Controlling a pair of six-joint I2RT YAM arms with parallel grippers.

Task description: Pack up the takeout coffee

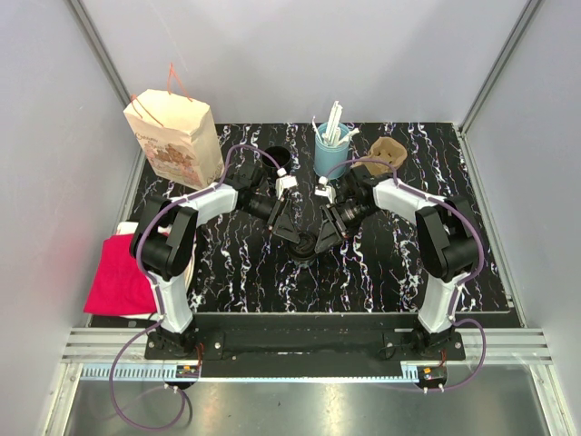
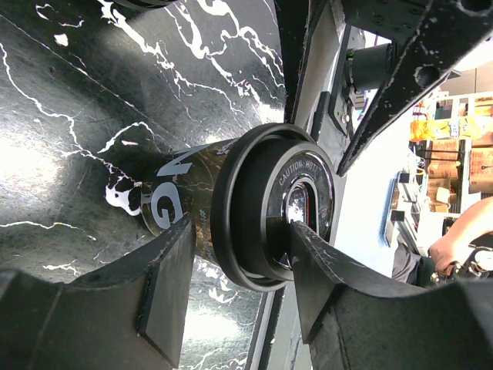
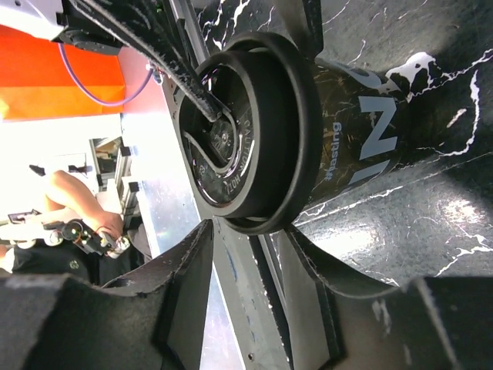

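Gripper fingers (image 2: pixel 166 289) hiding takeout coffee (image 2: pixel 254 204)

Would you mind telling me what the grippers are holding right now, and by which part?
The left gripper holds the takeout coffee by its lid rim. The right gripper's fingers straddle the same rim, whether gripping cannot be told.

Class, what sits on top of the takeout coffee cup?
A round black lid embossed "CAUTION HOT" caps the takeout coffee cup. The contents are hidden beneath it.
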